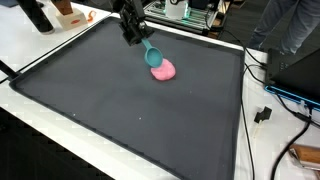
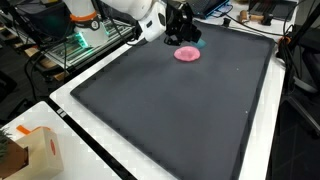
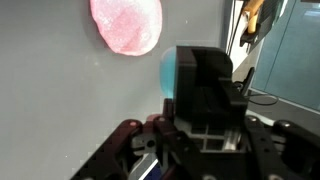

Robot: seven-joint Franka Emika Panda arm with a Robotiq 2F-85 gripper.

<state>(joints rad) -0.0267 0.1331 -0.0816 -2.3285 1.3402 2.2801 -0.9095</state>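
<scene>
the teal spoon hangs tilted from the gripper, its bowl low and touching or just above the pink lump; which of the two cannot be told. the lump lies on the black mat, near the mat's far edge in both exterior views and well apart from the other three edges. most of the mat spreads bare toward the near side, so the open room lies there, while the far edge and the gear behind it are close to the arm. the jaws stand narrow, closed on the spoon's handle. the mat sits on a white table, with cables just off one side of the mat. an exterior view shows a cardboard box on the table past the near corner. the wrist view shows the lump from above, with the spoon as a teal sliver mostly hidden behind the gripper, so the grip itself cannot be seen there.
</scene>
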